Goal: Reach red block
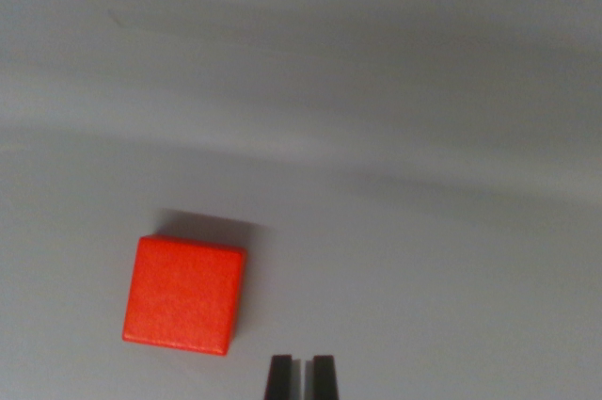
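- Wrist view, 1 frame. Red block [184, 295] lies flat on a pale grey surface [395, 136], in the lower left part of the view.
- Gripper [301, 376]: only the 2 dark fingertips show, at the bottom edge. They stand almost together, with a thin slit between them and nothing in it. Drawn in, holding nothing.
- Key relation: the block sits toward the wrist view's left of the fingertips and slightly higher in the frame. Its lower right corner is near the left fingertip, but the 2 are apart, with no contact.
- Block face looks roughly square, so no long axis to speak of; its edges are turned a little off the frame's edges.
- Judgement: the reach is not complete. The coming move calls for a shift toward the wrist view's left to centre the fingertips on the block.
- Height above the surface: cannot tell from this view.
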Motion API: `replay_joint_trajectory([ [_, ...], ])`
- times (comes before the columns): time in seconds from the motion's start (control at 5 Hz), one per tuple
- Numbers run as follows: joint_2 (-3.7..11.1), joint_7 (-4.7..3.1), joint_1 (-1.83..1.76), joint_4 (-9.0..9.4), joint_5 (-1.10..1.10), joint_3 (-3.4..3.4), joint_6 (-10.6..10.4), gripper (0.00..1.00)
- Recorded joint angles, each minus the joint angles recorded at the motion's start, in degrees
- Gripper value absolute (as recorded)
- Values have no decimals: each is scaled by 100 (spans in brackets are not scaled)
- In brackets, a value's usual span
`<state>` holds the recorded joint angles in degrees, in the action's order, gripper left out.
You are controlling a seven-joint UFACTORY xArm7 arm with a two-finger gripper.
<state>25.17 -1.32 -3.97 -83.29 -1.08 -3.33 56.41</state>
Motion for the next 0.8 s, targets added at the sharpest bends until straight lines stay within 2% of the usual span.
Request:
replay_joint_trajectory([
  [0.2,0,0,0,0,0,0,0,0],
  [0.4,171,-20,-38,60,8,-40,-239,0],
  [0.6,171,-20,-38,60,8,-40,-239,0],
  [0.8,330,-38,-72,116,15,-77,-460,0],
])
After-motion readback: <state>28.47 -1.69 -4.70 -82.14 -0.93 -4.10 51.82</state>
